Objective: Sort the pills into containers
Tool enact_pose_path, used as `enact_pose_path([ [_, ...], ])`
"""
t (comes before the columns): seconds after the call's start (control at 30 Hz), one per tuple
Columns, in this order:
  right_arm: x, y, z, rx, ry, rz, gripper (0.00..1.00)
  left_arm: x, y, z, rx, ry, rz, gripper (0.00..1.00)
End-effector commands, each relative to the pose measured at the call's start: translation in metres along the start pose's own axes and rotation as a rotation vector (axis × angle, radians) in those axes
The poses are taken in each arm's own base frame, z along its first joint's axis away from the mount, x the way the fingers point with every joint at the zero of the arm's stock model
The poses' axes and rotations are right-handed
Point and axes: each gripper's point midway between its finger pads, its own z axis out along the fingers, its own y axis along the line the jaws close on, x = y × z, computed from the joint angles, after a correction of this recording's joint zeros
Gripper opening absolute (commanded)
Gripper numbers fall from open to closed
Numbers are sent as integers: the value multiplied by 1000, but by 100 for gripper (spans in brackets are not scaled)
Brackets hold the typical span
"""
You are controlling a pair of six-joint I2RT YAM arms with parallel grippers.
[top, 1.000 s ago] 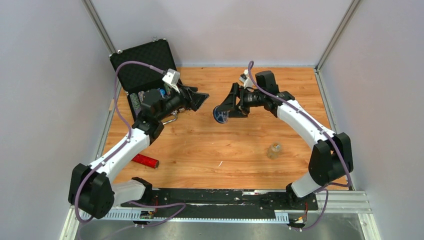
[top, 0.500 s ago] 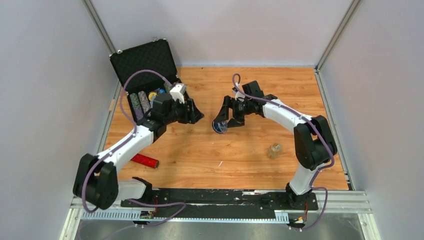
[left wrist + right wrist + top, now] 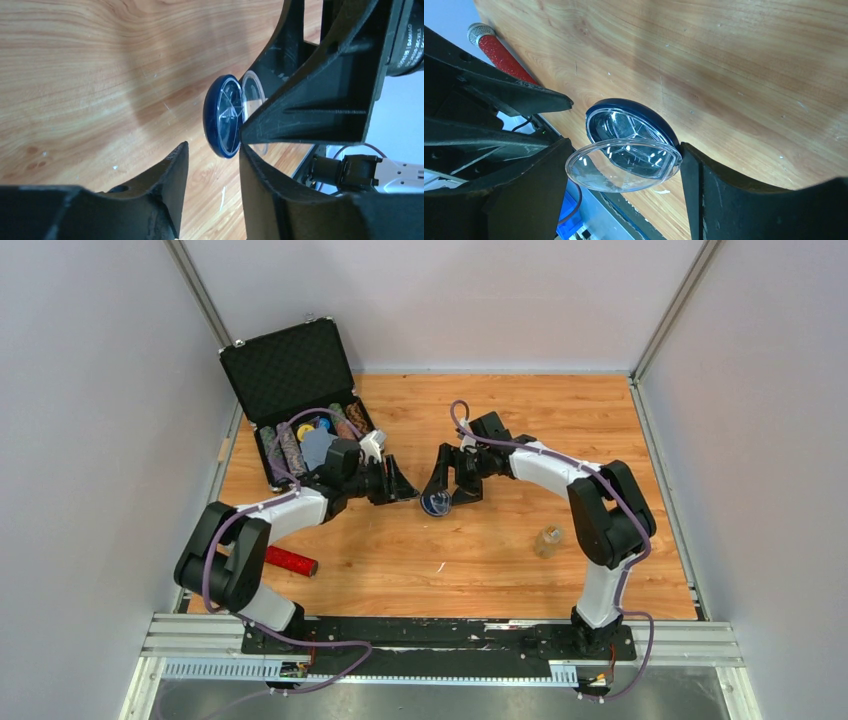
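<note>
The container is a small round dish point(image 3: 624, 125), dark blue outside, with dividers inside and a hinged clear lid point(image 3: 621, 170) swung open. It hangs tilted just above the wood in the top view point(image 3: 436, 504). My right gripper point(image 3: 624, 150) holds the open dish, the clear lid against one finger and the blue rim against the other. My left gripper point(image 3: 212, 150) is open and empty, its tips right at the dish's blue rim point(image 3: 220, 117). The grippers face each other over the table's middle, the left one point(image 3: 404, 488) and the right one point(image 3: 447, 488). No loose pills show.
An open black poker-chip case point(image 3: 300, 405) stands at the back left with chip rows in it. A red glittery tube point(image 3: 290, 561) lies near the front left. A small clear bottle point(image 3: 547, 540) stands at the right on the wooden table point(image 3: 500, 570).
Both arms have drawn in and down towards the table's middle. The right gripper has brought the dish lower and nearer. The left gripper has swung down to the dish.
</note>
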Motion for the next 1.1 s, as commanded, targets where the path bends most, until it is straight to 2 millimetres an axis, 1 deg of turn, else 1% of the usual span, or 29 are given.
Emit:
enact_pose_path([
  [0.0, -18, 16, 3, -40, -60, -26, 34, -5, -1, 11, 57, -22, -25, 47],
  [0.27, -15, 15, 7, -63, -55, -12, 34, 4, 13, 27, 59, 7, -58, 45],
  [0.43, -13, 14, 9, -63, -55, -15, 34, 8, 17, 31, 64, 20, -69, 47],
  [0.57, -12, 14, 10, -60, -57, -21, 34, 10, 19, 33, 61, 26, -78, 49],
  [0.63, -11, 15, 11, -64, -54, -25, 34, 10, 23, 34, 41, 24, -81, 50],
  [0.7, -10, 16, 12, -72, -50, -31, 34, 15, 34, 35, -12, 44, -102, 47],
  [0.8, -6, 17, 14, -86, -37, -47, 35, 17, 42, 38, -56, 59, -111, 41],
  [0.83, -5, 16, 15, -87, -32, -51, 35, 21, 46, 38, -76, 72, -124, 39],
  [1.07, 3, -2, 26, -26, -23, -38, 38, 31, 63, 40, -149, 109, -134, 34],
])
